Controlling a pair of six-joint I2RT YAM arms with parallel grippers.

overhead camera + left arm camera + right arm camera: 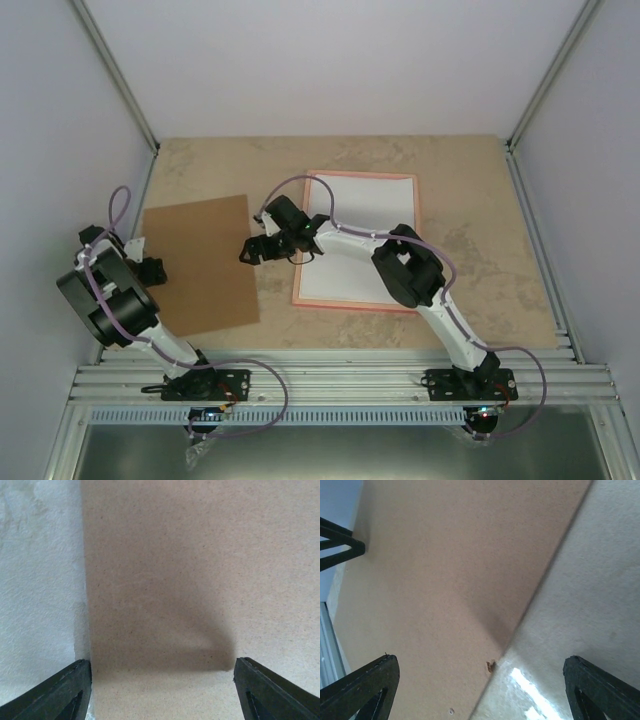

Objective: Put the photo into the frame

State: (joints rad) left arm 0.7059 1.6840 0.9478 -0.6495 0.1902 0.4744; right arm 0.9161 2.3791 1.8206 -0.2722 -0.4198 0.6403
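The pink frame [350, 306] lies flat right of the table's middle, with a white sheet [365, 215] inside it. No dark landscape print shows in any view. A plain brown board [200, 265] lies to its left. My left gripper [155, 270] is open and empty over the board's left edge; in the left wrist view [162, 690] the board [200, 580] fills the span between the fingers. My right gripper [248, 250] is open and empty over the board's right edge, which crosses the right wrist view [480, 690] diagonally, with the board [445, 570] at the left.
The beige stone-patterned table [480, 230] is walled by white panels at the left, the back and the right. My right arm [405, 265] reaches across the frame's middle. A small chip [491, 666] marks the board's edge.
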